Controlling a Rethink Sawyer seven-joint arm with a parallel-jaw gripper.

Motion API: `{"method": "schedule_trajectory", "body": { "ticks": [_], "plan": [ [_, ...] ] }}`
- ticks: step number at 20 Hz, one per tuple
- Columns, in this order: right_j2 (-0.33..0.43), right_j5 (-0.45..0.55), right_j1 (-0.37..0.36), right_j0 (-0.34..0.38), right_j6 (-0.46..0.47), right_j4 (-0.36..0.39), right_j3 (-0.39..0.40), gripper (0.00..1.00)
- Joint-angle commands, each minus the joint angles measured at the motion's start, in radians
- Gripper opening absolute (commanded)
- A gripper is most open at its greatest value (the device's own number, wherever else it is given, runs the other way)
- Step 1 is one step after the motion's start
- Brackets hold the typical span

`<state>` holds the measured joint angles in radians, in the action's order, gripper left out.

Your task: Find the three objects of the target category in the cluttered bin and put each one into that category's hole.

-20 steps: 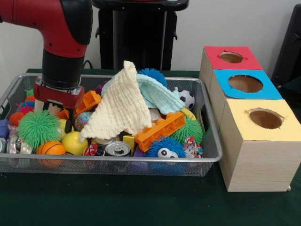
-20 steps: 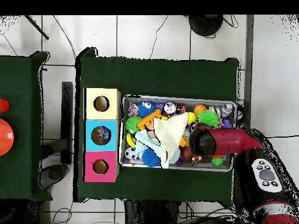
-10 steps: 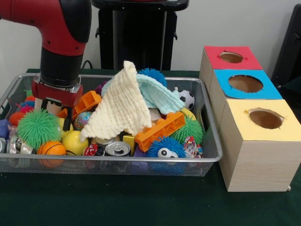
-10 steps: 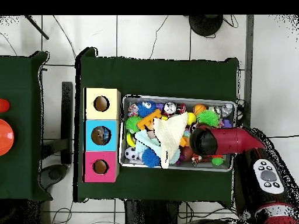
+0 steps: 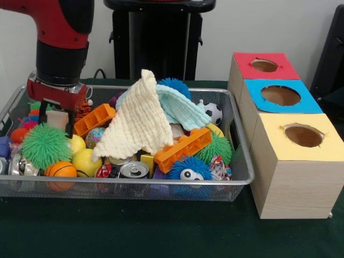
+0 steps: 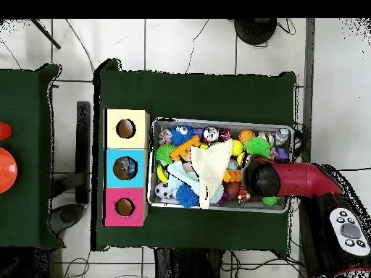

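Note:
My gripper (image 5: 56, 126) hangs over the left end of the wire mesh bin (image 5: 134, 181), shut on a small tan wooden block (image 5: 57, 119) held just above the toys. Below it lie a green spiky ball (image 5: 44, 146), a yellow ball (image 5: 86, 161) and a small basketball (image 5: 60, 170). A cream cloth (image 5: 137, 121) and a light blue cloth (image 5: 180, 107) are draped over the middle of the heap. To the right stand three boxes with holes, topped red (image 5: 244, 67), blue (image 5: 309, 105) and yellow (image 5: 279, 142). From overhead, the arm (image 6: 286, 179) covers the gripper.
Two orange bricks (image 5: 183, 148) (image 5: 94, 119), a drink can (image 5: 134, 170), a soccer ball (image 5: 214, 113) and blue spiky balls (image 5: 188, 169) fill the bin. Overhead, the boxes (image 6: 124, 168) stand left of the bin (image 6: 217, 211).
The gripper has risen and shifted left in the front view, and the tan block has come up with it out of the pile.

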<state>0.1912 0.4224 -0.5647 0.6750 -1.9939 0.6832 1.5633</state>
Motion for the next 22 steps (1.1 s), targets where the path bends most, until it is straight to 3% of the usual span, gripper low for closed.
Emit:
{"method": "schedule_trajectory", "body": {
  "ticks": [1, 6, 17, 22],
  "plan": [
    [0.113, 0.139, -0.044, 0.029, 0.163, -0.048, 0.080, 1.00],
    [0.095, 0.154, -0.061, 0.019, 0.159, -0.028, 0.088, 1.00],
    [0.096, 0.104, 0.024, 0.055, 0.183, 0.033, 0.098, 1.00],
    [0.099, 0.057, 0.099, 0.066, 0.183, 0.064, 0.070, 1.00]
  ]
}}
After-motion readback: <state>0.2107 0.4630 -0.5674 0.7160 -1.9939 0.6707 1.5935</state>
